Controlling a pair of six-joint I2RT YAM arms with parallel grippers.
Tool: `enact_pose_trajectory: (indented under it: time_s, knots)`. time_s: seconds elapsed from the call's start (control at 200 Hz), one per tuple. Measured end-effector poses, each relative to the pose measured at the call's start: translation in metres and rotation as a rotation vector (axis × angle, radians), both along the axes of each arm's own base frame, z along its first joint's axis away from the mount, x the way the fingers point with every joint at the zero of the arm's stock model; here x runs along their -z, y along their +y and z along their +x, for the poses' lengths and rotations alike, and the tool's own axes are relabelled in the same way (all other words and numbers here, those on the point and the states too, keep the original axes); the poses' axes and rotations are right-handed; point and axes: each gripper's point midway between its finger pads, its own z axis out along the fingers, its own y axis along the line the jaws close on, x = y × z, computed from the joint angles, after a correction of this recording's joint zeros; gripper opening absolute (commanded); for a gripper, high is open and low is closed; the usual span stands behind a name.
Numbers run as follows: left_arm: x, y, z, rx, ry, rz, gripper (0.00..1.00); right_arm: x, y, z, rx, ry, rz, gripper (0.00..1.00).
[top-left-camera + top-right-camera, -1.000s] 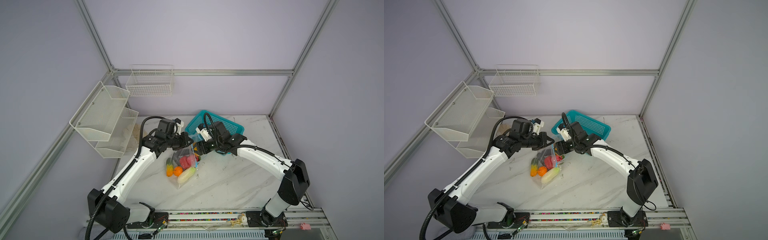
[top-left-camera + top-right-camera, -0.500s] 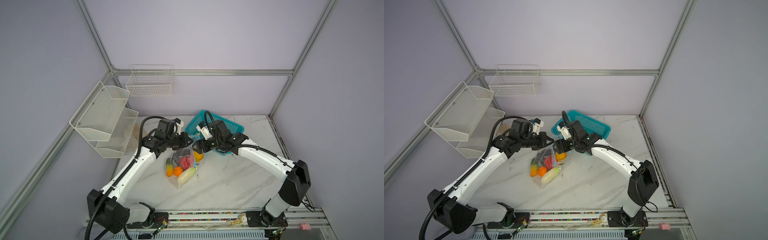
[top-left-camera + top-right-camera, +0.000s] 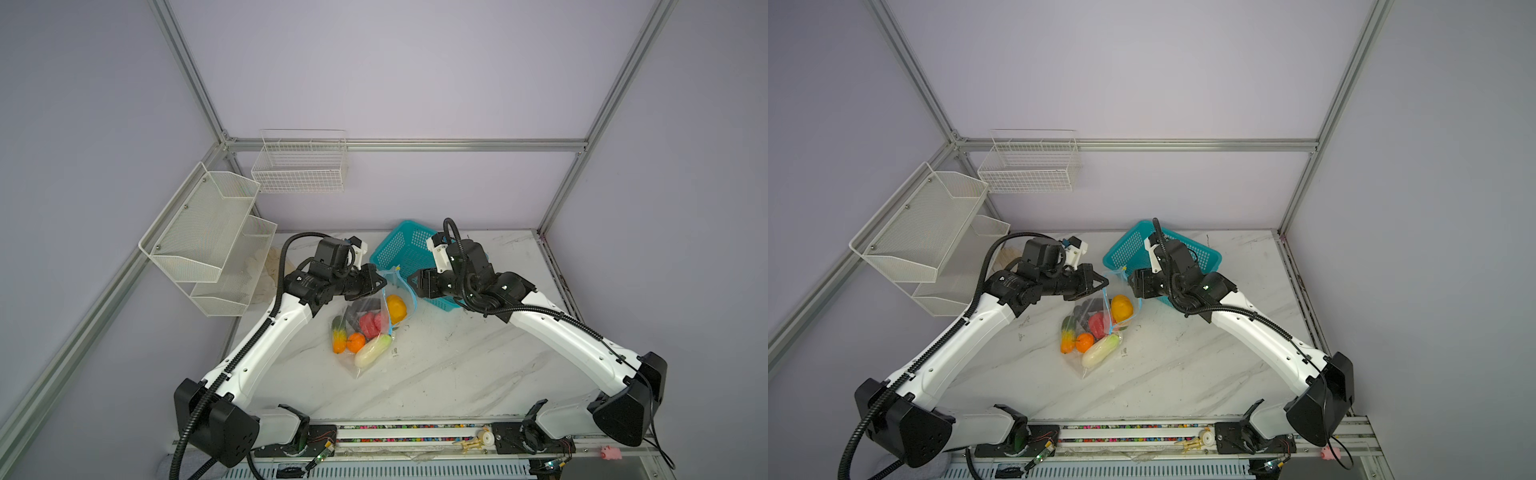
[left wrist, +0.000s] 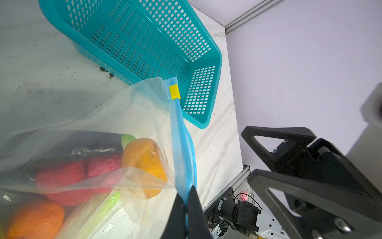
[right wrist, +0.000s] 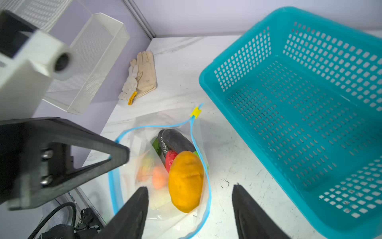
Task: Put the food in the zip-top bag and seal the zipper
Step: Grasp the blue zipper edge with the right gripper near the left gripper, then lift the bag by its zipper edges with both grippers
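Bag lies on the table near its middle, just beside the basket. Left hand is clamped on the blue zipper strip, holding one lip up so the mouth gapes for loading. Right hand hangs spread and empty over the mango, which sits inside the mouth. Slider sits at the strip's end; zipper unsealed.

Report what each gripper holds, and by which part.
Left gripper pinches the clear crinkly plastic bag by its light-blue zipper strip. Right gripper, jaws open, holds nothing.
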Motion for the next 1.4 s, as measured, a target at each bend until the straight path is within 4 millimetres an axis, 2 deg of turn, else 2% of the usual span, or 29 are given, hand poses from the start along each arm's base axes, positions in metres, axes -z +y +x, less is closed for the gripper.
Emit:
enact_pose_trajectory:
  time_s: [0.14,0.26,0.5,0.805,1.18,1.4]
  knots:
    - [0.0,0.0,0.0,0.0,0.0,0.0,0.0,0.042,-0.001,-0.004,0.031,0.123,-0.014,0.64]
    - [0.0,0.0,0.0,0.0,0.0,0.0,0.0,0.058,0.002,-0.008,0.042,0.18,0.008,0.61]
    - [0.0,0.0,0.0,0.0,-0.001,0.001,0.0,0.06,0.016,-0.013,0.014,0.225,0.106,0.44]
    - [0.0,0.0,0.0,0.001,-0.001,0.001,0.0,0.066,0.023,-0.017,0.001,0.264,0.157,0.25]
    - [0.0,0.0,0.0,0.002,-0.002,0.002,0.0,0.062,0.027,-0.016,-0.018,0.25,0.166,0.11]
    - [-0.003,0.001,-0.002,0.001,-0.009,0.0,0.0,0.047,0.034,-0.009,-0.038,0.208,0.181,0.02]
